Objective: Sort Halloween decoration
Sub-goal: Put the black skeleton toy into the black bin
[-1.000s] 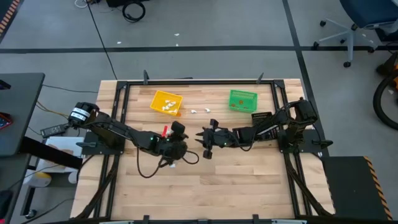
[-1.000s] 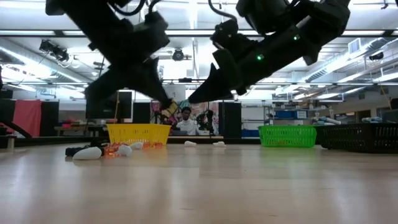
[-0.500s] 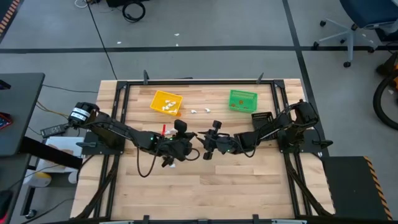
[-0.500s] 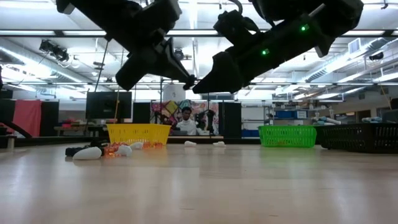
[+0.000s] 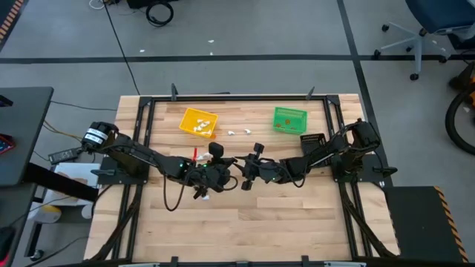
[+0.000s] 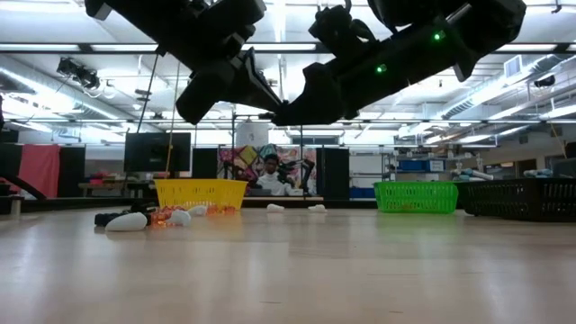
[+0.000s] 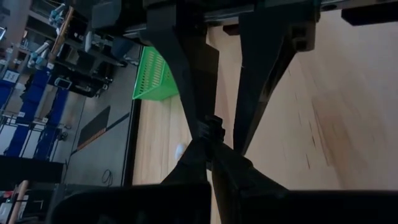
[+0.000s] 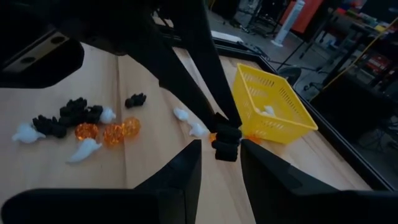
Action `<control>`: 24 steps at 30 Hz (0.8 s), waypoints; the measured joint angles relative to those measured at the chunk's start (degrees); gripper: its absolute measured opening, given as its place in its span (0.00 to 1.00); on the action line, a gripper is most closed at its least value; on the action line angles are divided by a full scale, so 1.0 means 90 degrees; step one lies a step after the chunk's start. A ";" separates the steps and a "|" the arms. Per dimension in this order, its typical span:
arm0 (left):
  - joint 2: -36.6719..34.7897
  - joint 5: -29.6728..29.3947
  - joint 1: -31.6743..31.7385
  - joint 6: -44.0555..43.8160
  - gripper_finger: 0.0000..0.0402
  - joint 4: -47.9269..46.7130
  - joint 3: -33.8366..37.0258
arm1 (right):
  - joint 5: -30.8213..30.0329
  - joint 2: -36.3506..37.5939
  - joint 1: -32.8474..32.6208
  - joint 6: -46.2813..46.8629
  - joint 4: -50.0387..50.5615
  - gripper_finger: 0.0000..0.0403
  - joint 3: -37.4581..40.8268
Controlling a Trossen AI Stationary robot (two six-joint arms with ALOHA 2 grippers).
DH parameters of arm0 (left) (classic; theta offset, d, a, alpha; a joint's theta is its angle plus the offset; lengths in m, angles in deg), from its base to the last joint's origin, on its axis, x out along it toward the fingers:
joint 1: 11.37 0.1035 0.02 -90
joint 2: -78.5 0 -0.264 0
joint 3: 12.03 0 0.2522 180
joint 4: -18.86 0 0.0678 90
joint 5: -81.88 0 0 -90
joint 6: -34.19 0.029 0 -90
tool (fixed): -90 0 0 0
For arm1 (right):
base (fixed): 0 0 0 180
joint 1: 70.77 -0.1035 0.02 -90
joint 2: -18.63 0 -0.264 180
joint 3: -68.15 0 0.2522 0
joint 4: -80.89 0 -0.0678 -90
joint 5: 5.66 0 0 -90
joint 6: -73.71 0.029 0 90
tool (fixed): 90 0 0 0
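The left gripper (image 5: 231,167) is clenched on a black trinket (image 8: 226,142), tip to tip with the right gripper (image 5: 242,173), whose jaws straddle it. Scattered trinkets (image 8: 87,126) lie beside the yellow bin (image 8: 273,104); the green bin (image 5: 289,119) sits apart.

Both arms are matte black, built of slim jointed links with blocky housings at the joints. The left arm (image 5: 137,154) carries a round white-labelled cylinder at its base, a small green light partway along, and a loose black cable looping off its forearm behind the jaws. The right arm (image 5: 323,152) shows green indicator lights too, plain in the low view on its dark wrist housing. The left gripper (image 7: 210,127) has two long, flat, tapering black fingers. The right gripper (image 8: 221,146) has broader dark fingers with rounded edges.
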 joint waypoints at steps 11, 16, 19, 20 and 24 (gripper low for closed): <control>0.0000 0.0337 0.0000 -0.0027 0.00 0.0000 0.0000 | -0.0022 -0.0002 -0.0007 -0.0048 -0.0044 0.13 0.0000; 0.0000 0.0351 0.0002 -0.0022 0.00 -0.0029 0.0000 | 0.0001 -0.0002 -0.0002 -0.0048 -0.0002 0.08 0.0000; 0.0000 0.0367 -0.0003 -0.0019 0.03 -0.0097 0.0000 | 0.0007 -0.0002 -0.0002 -0.0048 0.0009 0.08 0.0000; 0.0000 0.0367 -0.0019 -0.0029 0.06 -0.0114 0.0000 | 0.0007 -0.0002 -0.0001 -0.0048 0.0008 0.09 0.0000; 0.0000 0.0410 -0.0049 -0.0156 0.18 -0.0146 0.0000 | 0.0016 -0.0002 -0.0002 -0.0048 0.0027 0.10 0.0000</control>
